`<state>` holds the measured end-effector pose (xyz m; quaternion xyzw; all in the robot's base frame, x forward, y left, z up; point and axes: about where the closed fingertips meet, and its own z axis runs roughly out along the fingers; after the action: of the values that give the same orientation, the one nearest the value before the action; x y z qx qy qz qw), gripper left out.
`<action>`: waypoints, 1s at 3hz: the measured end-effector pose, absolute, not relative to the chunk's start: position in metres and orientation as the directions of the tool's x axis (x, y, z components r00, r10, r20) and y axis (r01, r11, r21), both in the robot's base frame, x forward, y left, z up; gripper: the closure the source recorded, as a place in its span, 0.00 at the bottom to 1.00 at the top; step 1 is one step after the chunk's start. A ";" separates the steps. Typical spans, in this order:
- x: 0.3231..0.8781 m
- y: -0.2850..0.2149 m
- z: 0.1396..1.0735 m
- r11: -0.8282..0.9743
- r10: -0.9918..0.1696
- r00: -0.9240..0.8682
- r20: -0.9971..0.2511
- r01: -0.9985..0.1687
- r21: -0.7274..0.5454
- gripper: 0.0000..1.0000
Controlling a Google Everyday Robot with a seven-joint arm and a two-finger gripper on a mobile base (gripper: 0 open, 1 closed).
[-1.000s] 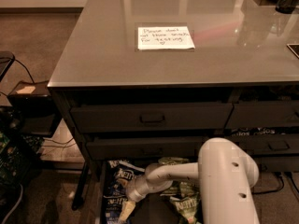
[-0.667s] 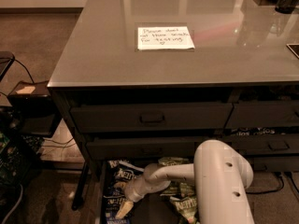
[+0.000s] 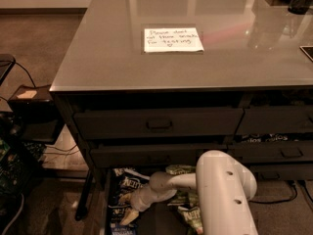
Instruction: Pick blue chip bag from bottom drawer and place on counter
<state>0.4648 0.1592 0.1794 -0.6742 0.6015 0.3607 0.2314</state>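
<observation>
From where I stand, the bottom drawer (image 3: pixel 109 205) hangs open under the bench (image 3: pixel 98 58), stuffed with snack bags, and the robot's white arm (image 3: pixel 222 195) reaches down into it from the right. The gripper (image 3: pixel 129 215) is low in the drawer's left front part, angled down and toward the left wall, right among the bags. It is partly open. What looks like the blue chip bag (image 3: pixel 119 228) lies at the drawer's front left corner, just beside and below the gripper tip and partly cut off at the bottom edge of view, so its long axis is hard to judge. Dark bags with white lettering (image 3: pixel 128 182) sit farther back along the same wall. The next move, I'd guess, is closing the fingers the rest of the way on that bag, then a long lift to the bench, where a white handwritten note (image 3: pixel 173 39) lies.
</observation>
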 end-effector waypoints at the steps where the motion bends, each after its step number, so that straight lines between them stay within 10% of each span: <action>1: 0.468 0.157 0.164 -0.172 -0.662 0.014 -0.749 -0.976 0.134 0.29; 3: 0.463 0.149 0.150 -0.175 -0.699 0.012 -0.715 -0.972 0.155 0.70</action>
<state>0.4632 0.1488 0.1498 -0.6835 0.6114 0.3469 0.1966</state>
